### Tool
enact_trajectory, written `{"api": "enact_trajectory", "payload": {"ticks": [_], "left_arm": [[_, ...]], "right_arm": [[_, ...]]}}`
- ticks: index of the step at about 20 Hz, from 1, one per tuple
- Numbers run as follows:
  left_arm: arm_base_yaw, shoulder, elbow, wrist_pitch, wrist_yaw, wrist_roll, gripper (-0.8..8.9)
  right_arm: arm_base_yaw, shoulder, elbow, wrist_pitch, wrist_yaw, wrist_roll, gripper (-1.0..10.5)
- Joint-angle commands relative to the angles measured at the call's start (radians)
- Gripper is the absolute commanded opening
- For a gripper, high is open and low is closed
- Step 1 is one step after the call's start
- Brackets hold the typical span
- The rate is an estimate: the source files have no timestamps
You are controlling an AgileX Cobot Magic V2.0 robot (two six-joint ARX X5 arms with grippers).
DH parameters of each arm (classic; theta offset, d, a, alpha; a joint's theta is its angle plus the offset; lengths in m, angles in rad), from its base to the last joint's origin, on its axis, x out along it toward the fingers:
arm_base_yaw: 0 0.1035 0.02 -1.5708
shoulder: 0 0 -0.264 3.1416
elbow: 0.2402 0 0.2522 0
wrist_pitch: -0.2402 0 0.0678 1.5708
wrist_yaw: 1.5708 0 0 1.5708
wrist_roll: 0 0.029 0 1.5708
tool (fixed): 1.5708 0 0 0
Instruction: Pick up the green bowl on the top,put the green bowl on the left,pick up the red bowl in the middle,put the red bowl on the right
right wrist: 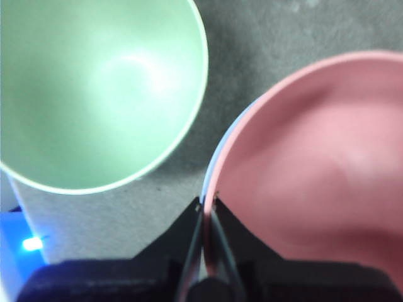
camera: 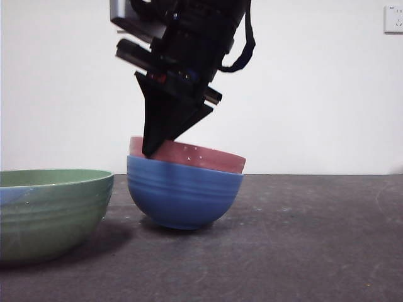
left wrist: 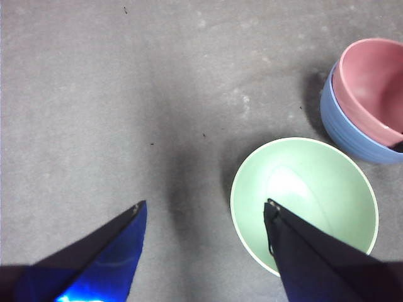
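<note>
The green bowl (camera: 50, 211) (left wrist: 308, 198) (right wrist: 94, 88) stands upright on the table at the left, with nothing holding it. To its right, the red bowl (camera: 198, 157) (left wrist: 371, 85) (right wrist: 315, 163) lies tilted inside a blue ribbed bowl (camera: 182, 195) (left wrist: 343, 129), its left rim raised. My right gripper (camera: 153, 150) (right wrist: 208, 200) comes down from above and is shut on that raised rim of the red bowl. My left gripper (left wrist: 205, 206) hangs open above bare table beside the green bowl, one jaw over the bowl's edge, holding nothing.
The dark grey table (camera: 315, 239) runs to the right of the blue bowl. A white wall stands behind, with a socket (camera: 393, 17) at the top right.
</note>
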Motion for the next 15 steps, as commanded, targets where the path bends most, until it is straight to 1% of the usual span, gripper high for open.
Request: {"api": "enact_trajectory", "payload": {"ticks": [1,4,5,8,11,12,13,15], "left_arm": [[0.002,0.0,-0.002,0.006,0.0,0.011,3.15],[0.002,0.0,-0.002,0.006,0.001,0.011,3.15],[0.002,0.0,-0.002,0.006,0.001,0.011,3.15],[0.002,0.0,-0.002,0.006,0.001,0.011,3.15],[0.002,0.0,-0.002,0.013,0.001,0.011,3.15],[0.002,0.0,-0.002,0.016,0.001,0.011,3.15],[0.002,0.0,-0.002,0.018,0.001,0.011,3.15],[0.002,0.0,-0.002,0.02,0.001,0.011,3.15]], "right_arm": [[0.007,-0.028,-0.006,0.002,-0.008,-0.002,-0.1],[0.006,-0.058,-0.006,0.002,0.002,-0.001,-0.1],[0.007,-0.069,-0.006,0.002,0.029,-0.002,-0.1],[0.007,-0.103,-0.006,-0.003,0.14,0.001,-0.1],[-0.003,-0.172,-0.006,-0.071,0.34,0.02,-0.1],[-0.01,-0.2,-0.006,-0.112,0.389,0.034,-0.1],[-0.026,-0.23,-0.008,-0.157,0.409,0.061,-0.1],[-0.076,-0.285,-0.031,-0.227,0.409,0.117,-0.1]]}}
